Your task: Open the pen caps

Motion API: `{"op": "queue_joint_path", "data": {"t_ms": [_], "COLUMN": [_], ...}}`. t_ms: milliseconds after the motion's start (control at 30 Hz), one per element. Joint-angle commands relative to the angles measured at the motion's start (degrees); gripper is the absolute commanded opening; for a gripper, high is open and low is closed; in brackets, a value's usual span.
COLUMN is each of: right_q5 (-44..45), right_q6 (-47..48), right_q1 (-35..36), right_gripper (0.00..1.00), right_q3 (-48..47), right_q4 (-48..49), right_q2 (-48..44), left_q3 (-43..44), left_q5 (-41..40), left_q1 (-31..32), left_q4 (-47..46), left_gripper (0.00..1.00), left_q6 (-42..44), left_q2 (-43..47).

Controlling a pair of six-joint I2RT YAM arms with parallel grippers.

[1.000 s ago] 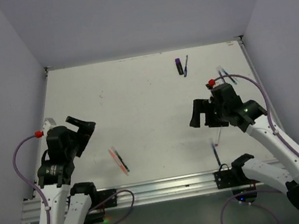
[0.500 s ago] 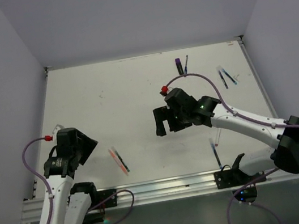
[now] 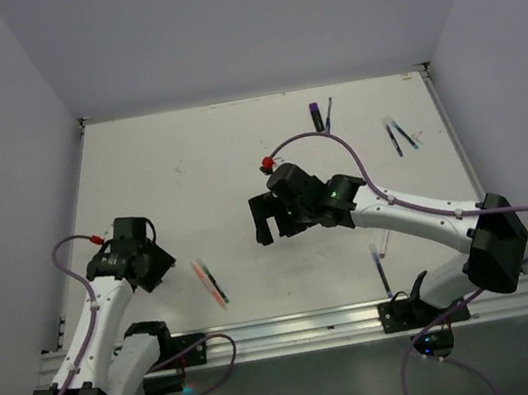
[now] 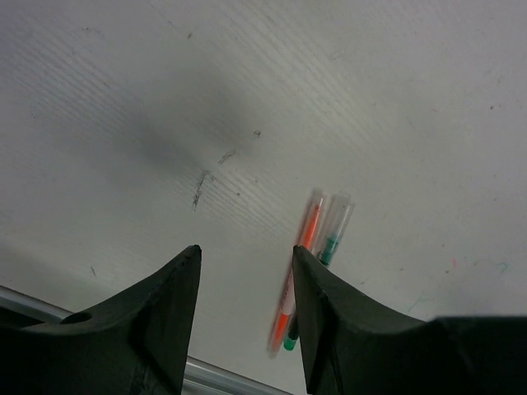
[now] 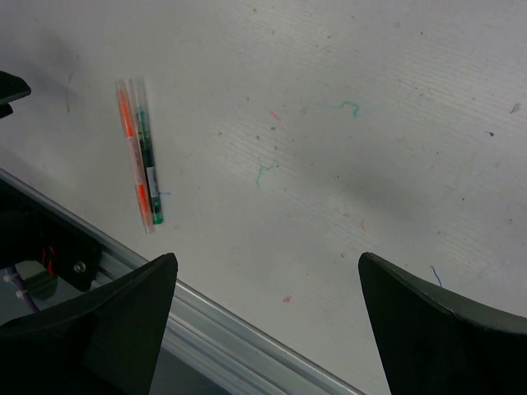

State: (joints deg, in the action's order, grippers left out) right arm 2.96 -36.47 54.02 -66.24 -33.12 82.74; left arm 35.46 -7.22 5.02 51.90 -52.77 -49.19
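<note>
Right end effector (image 3: 276, 228) hangs over the middle of the worktop (image 3: 185, 150), jaws wide apart, nothing between them. Left end effector (image 3: 159, 266) sits low over the near left of the worktop, jaws apart and empty. An orange pen (image 5: 132, 156) and a green pen (image 5: 148, 164) lie side by side, touching or nearly so, near the front edge, just right of the left end effector and nearer to it than to the right one. In the left wrist view the pair lies ahead of the jaws, the green pen partly hidden behind one finger. In the right wrist view it lies off to the upper left, outside the gap. Purple marker (image 3: 316, 116) lies at the far edge with a blue pen (image 3: 328, 116) just beside it. Two dark pens (image 3: 393, 138) lie far right, and two other pens (image 3: 380, 267) near right, all well apart from both end effectors. Pen caps cannot be told from the barrels.
</note>
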Motion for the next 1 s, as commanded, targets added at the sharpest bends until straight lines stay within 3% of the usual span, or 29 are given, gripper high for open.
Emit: {"op": "queue_joint_path", "data": {"t_ms": [0, 100, 167, 733, 967], "right_q5": [2.9, 2.9, 3.1, 3.3, 3.5], "right_q6": [-0.6, -0.7, -0.5, -1.2, -1.8], "right_q1": [0.0, 0.0, 0.0, 0.1, 0.0], "right_gripper": [0.96, 0.96, 0.97, 0.98, 0.98], "right_q3": [-0.1, 0.5, 0.8, 4.9, 5.7], "right_q4": [1.2, 1.8, 1.5, 2.6, 2.9], "right_q2": [-2.8, -3.1, -3.4, -7.1, -8.2], "left_q3": [2.1, 4.9, 6.0, 0.0, -0.1], "left_q5": [-2.7, -6.8, -8.1, -6.4, -5.5], "left_q1": [3.2, 11.5, 13.4, 15.8, 17.3], "left_q4": [-2.8, -1.8, -0.6, -5.6, -9.1], "left_gripper": [0.51, 0.51, 0.49, 0.45, 0.45], "left_q6": [-0.7, -4.7, -5.7, -8.7, -9.3], "left_q2": [-3.3, -10.1, -12.4, -11.4, -16.2]}}
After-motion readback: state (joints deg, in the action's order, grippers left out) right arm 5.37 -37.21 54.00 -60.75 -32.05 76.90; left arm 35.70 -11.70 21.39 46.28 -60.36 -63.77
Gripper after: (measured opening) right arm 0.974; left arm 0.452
